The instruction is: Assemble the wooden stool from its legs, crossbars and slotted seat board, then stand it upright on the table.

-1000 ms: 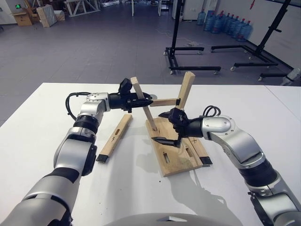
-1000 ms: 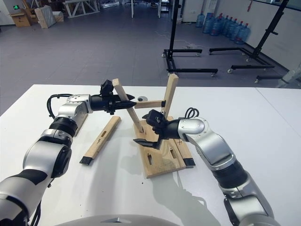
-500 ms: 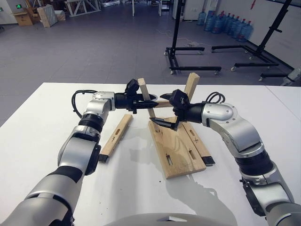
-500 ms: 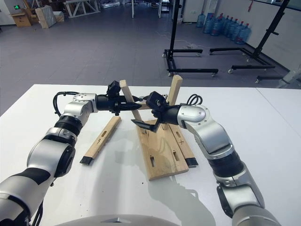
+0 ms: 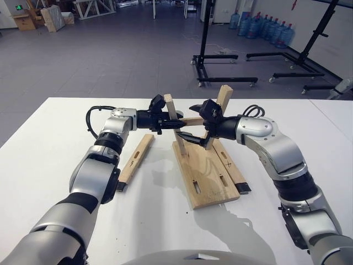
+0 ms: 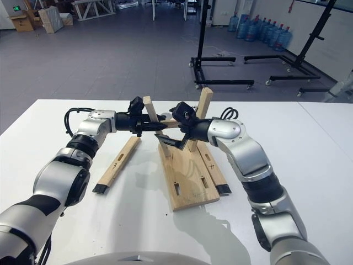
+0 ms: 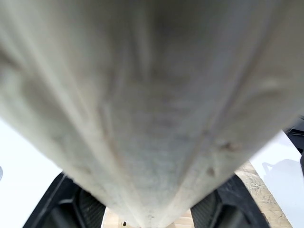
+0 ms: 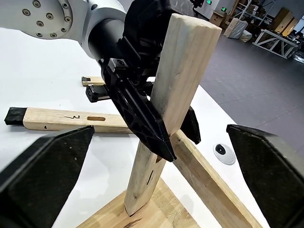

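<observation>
Pale wood slotted seat board [image 5: 208, 175] lies flat on the white counter [image 5: 49, 143], long axis running away from the robot. Two light wooden legs rise from its far end, leaning apart in a V: the left tilted leg [image 5: 171, 113] and the right tilted leg [image 5: 221, 100]. A short wooden crossbar [image 5: 190, 120] spans between them.

Left gripper [image 5: 175, 125]: jaws clamped on the left tilted leg about mid-height, one finger on each face. The left wrist view has the wood right up against the lens, with black pads either side.

Right gripper [image 6: 172, 126]: jaws wide apart, holding nothing. It sits between the two tilted legs at the crossbar; one finger is above the crossbar, the other below. Can't tell if either finger touches wood.

A loose wooden leg with black end cap [image 5: 136, 159] lies on the counter just left of the board, at an angle to it. Another capped wooden leg [image 5: 230, 168] lies along the board's right edge, touching it.
</observation>
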`<state>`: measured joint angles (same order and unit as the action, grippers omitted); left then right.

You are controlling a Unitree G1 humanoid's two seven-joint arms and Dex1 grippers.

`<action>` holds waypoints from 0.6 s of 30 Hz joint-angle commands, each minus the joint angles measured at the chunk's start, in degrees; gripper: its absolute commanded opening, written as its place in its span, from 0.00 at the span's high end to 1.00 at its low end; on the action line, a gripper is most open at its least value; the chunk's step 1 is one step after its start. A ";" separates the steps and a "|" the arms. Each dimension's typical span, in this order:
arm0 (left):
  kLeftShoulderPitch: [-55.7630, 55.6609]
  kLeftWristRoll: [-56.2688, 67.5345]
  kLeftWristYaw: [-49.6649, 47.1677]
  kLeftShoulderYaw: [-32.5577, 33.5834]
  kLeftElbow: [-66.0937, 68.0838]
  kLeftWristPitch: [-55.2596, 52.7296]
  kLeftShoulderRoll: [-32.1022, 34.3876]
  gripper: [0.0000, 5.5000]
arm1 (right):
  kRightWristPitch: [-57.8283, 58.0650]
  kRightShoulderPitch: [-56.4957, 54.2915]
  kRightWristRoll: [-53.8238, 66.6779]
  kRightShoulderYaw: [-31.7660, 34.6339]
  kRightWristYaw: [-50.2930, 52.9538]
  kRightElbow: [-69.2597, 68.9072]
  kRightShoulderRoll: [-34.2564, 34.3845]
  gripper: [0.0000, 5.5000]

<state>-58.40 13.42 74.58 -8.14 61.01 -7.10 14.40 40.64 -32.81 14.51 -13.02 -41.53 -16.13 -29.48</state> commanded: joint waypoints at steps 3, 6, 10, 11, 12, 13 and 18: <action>3.05 -4.92 -0.29 -2.21 2.01 -1.23 0.93 0.63 | -4.62 -11.57 -5.20 6.10 8.25 7.31 0.89 0.07; 2.75 -4.87 -0.26 -2.16 2.04 -1.08 0.70 0.63 | -10.35 -15.90 -12.07 4.30 12.89 10.94 0.43 0.07; 2.69 -4.82 -0.34 -2.17 1.86 -1.00 0.32 0.63 | -15.94 -15.42 -19.29 -0.51 13.65 13.20 -0.02 0.07; 2.69 -4.81 -0.34 -2.20 1.77 -1.02 0.21 0.63 | -16.74 -14.89 -20.26 -1.22 13.31 13.28 -0.18 0.07; 2.71 -4.78 -0.35 -2.19 1.71 -1.03 0.14 0.63 | -17.86 -13.95 -21.62 -2.36 13.12 13.55 -0.43 0.07; 2.71 -4.76 -0.42 -2.18 1.66 -1.02 0.05 0.63 | -19.13 -12.42 -23.18 -3.80 13.07 13.93 -0.63 0.07; 3.25 -4.68 -0.79 -2.10 1.30 -0.81 -0.35 0.63 | -26.77 -1.32 -33.34 -13.41 15.28 21.02 -1.23 0.07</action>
<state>-58.41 13.33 74.74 -8.10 60.83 -6.65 14.18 15.94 -37.82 -15.03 -23.23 -26.79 1.39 -30.40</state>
